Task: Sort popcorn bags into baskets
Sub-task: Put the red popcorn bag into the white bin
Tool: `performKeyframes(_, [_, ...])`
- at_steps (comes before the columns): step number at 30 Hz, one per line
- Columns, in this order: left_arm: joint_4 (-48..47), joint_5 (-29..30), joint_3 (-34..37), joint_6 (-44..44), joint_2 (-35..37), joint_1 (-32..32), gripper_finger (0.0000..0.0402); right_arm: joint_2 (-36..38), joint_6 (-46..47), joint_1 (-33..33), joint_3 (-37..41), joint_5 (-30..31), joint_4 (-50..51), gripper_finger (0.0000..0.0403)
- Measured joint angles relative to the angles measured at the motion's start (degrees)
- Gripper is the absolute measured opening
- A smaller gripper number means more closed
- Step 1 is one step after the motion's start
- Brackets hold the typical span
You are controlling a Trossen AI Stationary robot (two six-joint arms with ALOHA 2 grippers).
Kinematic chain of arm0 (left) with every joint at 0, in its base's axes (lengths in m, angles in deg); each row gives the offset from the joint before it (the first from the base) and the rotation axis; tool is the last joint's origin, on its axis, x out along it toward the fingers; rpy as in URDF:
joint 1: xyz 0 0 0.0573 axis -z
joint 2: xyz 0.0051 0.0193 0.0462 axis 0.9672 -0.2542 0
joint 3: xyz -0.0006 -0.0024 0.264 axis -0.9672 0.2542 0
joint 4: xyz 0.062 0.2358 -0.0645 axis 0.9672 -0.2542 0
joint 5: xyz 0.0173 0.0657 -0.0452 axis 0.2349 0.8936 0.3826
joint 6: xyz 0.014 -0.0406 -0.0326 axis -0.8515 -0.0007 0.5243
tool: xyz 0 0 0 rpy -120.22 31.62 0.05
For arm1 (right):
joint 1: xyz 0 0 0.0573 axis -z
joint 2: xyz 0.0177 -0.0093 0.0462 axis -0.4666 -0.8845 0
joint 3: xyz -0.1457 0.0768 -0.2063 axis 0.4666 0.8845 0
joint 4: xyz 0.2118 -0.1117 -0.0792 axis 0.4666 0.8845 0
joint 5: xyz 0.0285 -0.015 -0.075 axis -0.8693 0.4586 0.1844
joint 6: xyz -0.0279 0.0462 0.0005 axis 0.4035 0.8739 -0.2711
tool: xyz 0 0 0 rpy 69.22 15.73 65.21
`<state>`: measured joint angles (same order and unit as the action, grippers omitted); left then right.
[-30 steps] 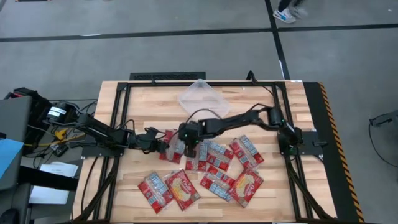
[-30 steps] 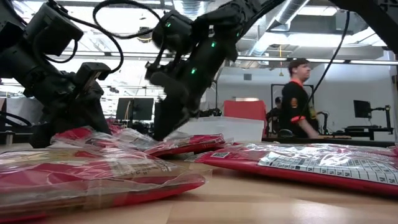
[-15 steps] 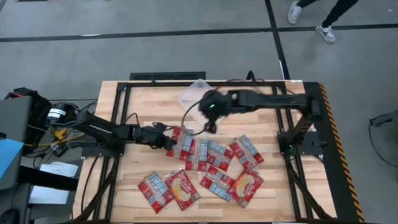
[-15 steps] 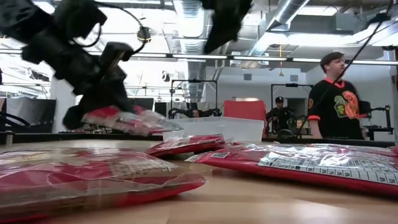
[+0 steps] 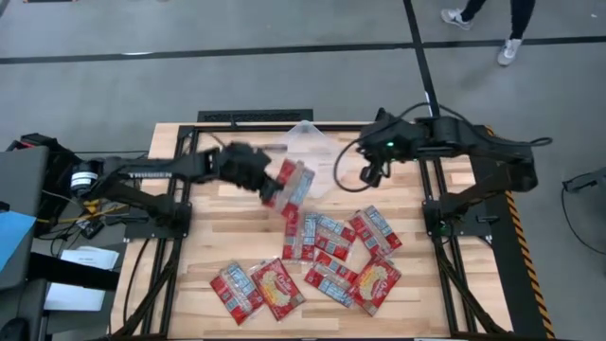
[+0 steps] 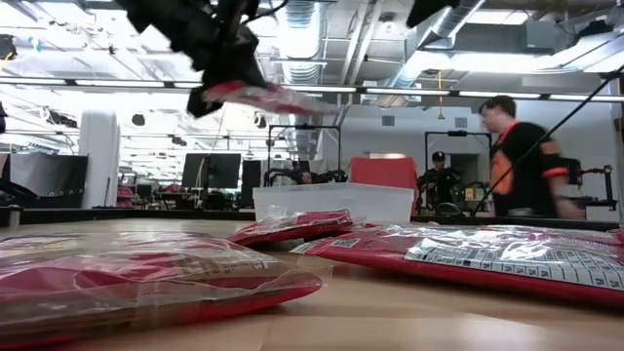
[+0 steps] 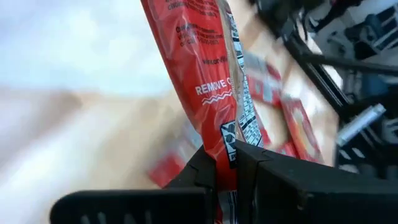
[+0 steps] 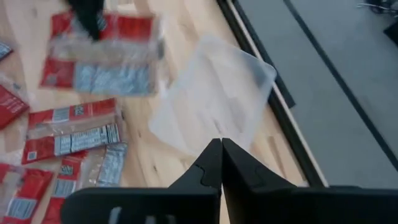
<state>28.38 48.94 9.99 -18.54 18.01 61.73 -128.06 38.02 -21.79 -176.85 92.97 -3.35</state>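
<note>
My left gripper (image 5: 268,180) is shut on one red popcorn bag (image 5: 295,186) and holds it in the air over the near edge of the clear tub (image 5: 312,142). The low view shows this bag (image 6: 268,96) high above the tub (image 6: 331,203). Several more red bags (image 5: 317,237) lie flat on the table's near half, some overlapping. My right gripper (image 5: 367,175) hovers shut and empty to the right of the tub, which lies ahead of it (image 8: 217,93) in its wrist view. My left gripper pinches the popcorn bag between its two fingers at one short end (image 7: 225,146), by the printed code panel. It comes at the bag from the table's left. The bag is lifted clear and sticks out past the fingertips (image 6: 219,83), roughly level.
The black frame rails (image 5: 417,128) run along the table's far and side edges. Bare wood lies left of the bag pile (image 5: 218,227). In the low view a person (image 6: 517,156) walks in the room behind the table. Two bags lie close to that camera (image 6: 146,273).
My left gripper has lifted one bag off the pile and carried it up and toward the far edge, to the tub. My right gripper has risen from the pile and swung away toward the table's right and far side, past the tub, carrying nothing.
</note>
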Motion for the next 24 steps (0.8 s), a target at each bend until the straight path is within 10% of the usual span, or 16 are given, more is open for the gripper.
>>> performKeyframes(10, [-5.0,-13.4,-13.9,-15.3,-12.3,-16.5,0.0001,5.7,3.9,0.0,0.0,3.8,5.0,0.0033])
performKeyframes(24, [-13.3,-18.8,-37.7,-26.1,-39.6,-18.7,0.0,8.8,8.8,-3.1,5.8,3.9,7.4,0.0016])
